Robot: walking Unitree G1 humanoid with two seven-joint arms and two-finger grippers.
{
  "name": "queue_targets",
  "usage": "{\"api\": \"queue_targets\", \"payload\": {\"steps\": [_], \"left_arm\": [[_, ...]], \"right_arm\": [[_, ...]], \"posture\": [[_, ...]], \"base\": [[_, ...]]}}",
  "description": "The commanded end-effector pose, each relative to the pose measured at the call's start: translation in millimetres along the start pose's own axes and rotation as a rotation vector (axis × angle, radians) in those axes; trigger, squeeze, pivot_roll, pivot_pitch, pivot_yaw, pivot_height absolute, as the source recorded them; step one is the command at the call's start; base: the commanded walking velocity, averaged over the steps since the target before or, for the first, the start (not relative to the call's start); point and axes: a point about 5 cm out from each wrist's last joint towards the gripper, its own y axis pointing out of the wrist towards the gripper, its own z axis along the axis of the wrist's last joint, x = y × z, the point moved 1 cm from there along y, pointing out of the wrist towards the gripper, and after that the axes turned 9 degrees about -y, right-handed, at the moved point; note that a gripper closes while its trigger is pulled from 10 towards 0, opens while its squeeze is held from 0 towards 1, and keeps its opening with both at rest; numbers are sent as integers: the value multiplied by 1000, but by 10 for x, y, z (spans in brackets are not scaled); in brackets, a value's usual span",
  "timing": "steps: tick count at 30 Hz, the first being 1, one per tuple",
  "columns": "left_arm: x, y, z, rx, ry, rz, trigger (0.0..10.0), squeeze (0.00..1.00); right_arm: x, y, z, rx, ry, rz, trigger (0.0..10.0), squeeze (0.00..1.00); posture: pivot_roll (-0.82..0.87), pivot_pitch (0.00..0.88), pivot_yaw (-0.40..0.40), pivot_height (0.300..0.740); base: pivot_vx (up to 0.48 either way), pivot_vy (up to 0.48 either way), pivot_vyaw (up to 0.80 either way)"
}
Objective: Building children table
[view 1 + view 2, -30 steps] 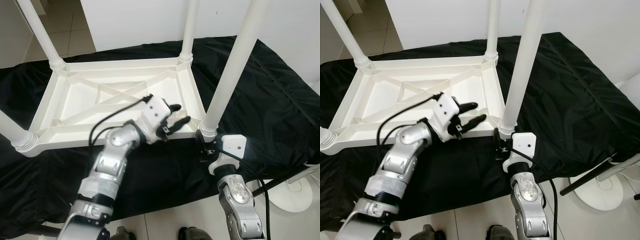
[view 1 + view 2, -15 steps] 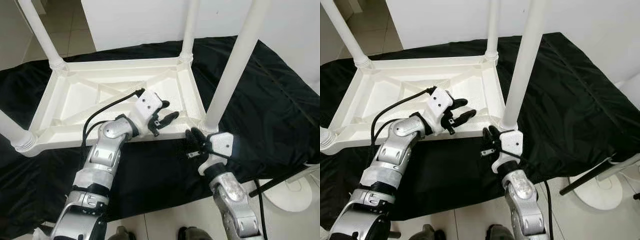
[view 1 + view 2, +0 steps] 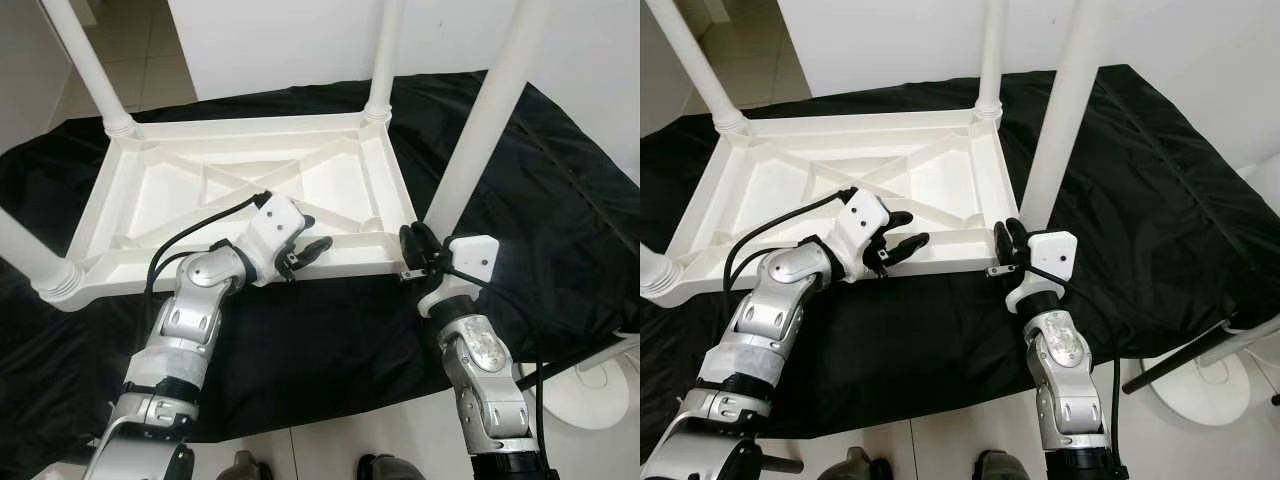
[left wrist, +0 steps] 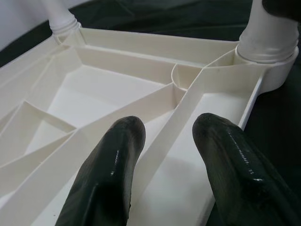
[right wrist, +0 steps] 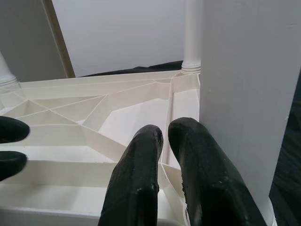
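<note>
The white plastic children's table [image 3: 240, 190] lies upside down so its legs stand up; the left claw [image 3: 305, 247] gapes wide at its near rim, the right claw [image 3: 415, 245] nearly closed beside the near white leg [image 3: 480, 130].

Home room: tiled floor [image 3: 150, 60], white wall [image 3: 290, 40].

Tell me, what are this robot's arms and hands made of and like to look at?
Both arms are jointed silver metal segments. Each ends in a white boxy wrist block carrying the left gripper or right gripper, each with two long glossy black fingers. Black cables loop along both arms.
</note>
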Motion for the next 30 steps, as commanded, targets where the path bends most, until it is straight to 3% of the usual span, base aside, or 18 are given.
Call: {"api": "queue_targets", "payload": {"steps": [1,3,5,7,10,14,21,30], "left_arm": [[-10,-49,-9,5,3,33,10000,0],[36,-118,-1,10,-18,-30,10000,0],[36,-118,-1,10,-18,-30,10000,0],[39,-172,-30,-10,-26,-52,10000,0],[44,-205,-51,-22,-28,-67,10000,0],[38,-329,-146,-94,0,-104,10000,0],[27,-393,-196,-137,3,-120,10000,0],[-32,-383,-263,-188,48,-75,10000,0]], "right_arm": [[128,-35,-81,-37,-11,-64,10000,0],[202,-45,-123,-61,-33,-106,10000,0],[202,-45,-123,-61,-33,-106,10000,0],[328,-67,-195,-100,-80,-174,10000,0],[384,-81,-217,-111,-96,-199,10000,0],[559,-105,-250,-129,-98,-257,10000,0],[557,-102,-247,-126,-99,-257,10000,0],[412,-50,-239,-107,-77,-222,10000,0]], "posture": [[-123,97,62,740],[-122,100,61,740],[-122,100,61,740],[-118,103,61,740],[-119,104,62,740],[-116,106,66,740],[-115,107,66,740],[-113,91,67,740]], "base": [[0,0,0],[0,0,0],[0,0,0],[0,0,0],[0,0,0],[0,0,0],[0,0,0],[0,0,0]]}}
